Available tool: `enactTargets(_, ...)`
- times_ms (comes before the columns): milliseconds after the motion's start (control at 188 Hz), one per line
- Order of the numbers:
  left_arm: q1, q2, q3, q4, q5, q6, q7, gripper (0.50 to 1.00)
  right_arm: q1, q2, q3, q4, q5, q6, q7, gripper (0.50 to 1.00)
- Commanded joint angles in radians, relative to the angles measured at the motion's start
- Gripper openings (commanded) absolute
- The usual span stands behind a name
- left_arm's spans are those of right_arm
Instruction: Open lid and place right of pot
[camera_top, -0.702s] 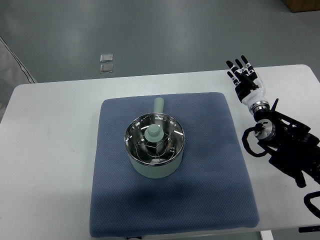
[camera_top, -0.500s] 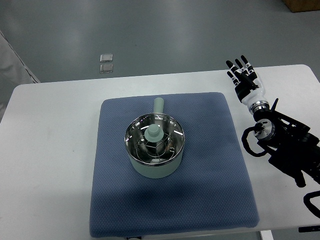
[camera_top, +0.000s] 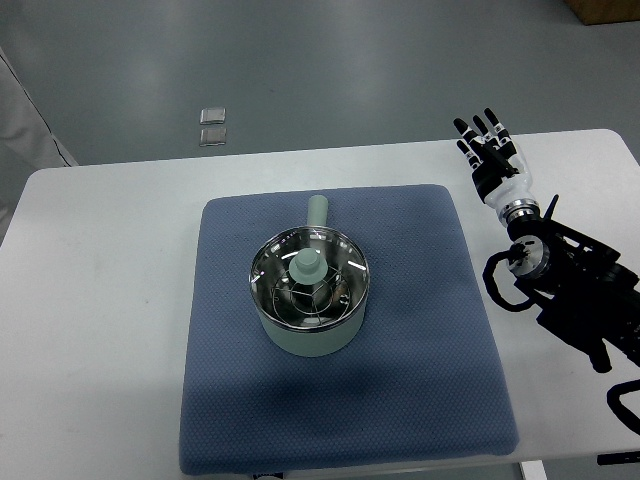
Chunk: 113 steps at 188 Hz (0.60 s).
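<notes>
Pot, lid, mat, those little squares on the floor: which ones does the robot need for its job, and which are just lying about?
Needed for the job:
- pot
- lid, on the pot
- right hand, open, off to the right of the mat

Just there:
- blue mat under the pot
- white table
- two small clear squares on the floor

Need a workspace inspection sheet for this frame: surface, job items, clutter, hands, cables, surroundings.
Surface: white table with a blue mat laid flat at its middle.
Job's things: green pot on the mat, handle pointing away from the robot; glass lid on the pot, not yet lifted.
Clutter: nothing seen on the table.
Hands: right hand open, fingers spread, right of the mat's far corner, holding nothing; left not in view.
Cables: black cables looped at the right wrist.
Surroundings: grey floor with two small clear squares; brown box corner top right.
</notes>
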Motion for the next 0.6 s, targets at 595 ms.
enactTargets(595,-0.001,0.0,0.001,0.0,0.001,0.0,-0.001,1.0,0.058,-0.003,-0.003,0.015,-0.026,-0.006,0.002,0.93)
